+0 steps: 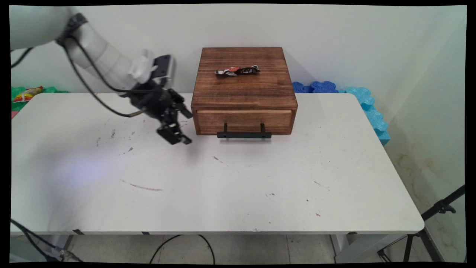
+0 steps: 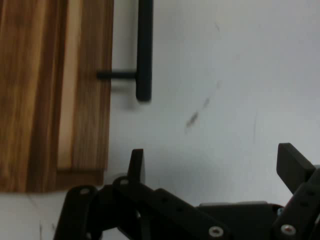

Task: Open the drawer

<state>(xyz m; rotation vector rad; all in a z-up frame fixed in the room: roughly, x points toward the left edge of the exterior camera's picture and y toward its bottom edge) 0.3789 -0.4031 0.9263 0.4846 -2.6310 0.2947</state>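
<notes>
A brown wooden box [image 1: 244, 80] with one drawer stands at the back middle of the white table [image 1: 238, 186]. The drawer front [image 1: 244, 122] is shut and carries a black bar handle [image 1: 244, 135]. A crumpled snack wrapper [image 1: 237, 70] lies on the box's top. My black gripper [image 1: 187, 128] hangs just left of the box's front left corner, low over the table, open and holding nothing. In the hand view the gripper [image 2: 212, 162] shows its two fingers wide apart, with the box's corner [image 2: 55, 100] at the left and the handle's end [image 2: 144, 55] above.
Blue foam pieces [image 1: 364, 104] lie behind the table's right rear corner. A green heap with a snack bag [image 1: 26, 93] sits at the far left. A black tripod leg [image 1: 438, 208] stands by the right front corner. Cables hang under the table.
</notes>
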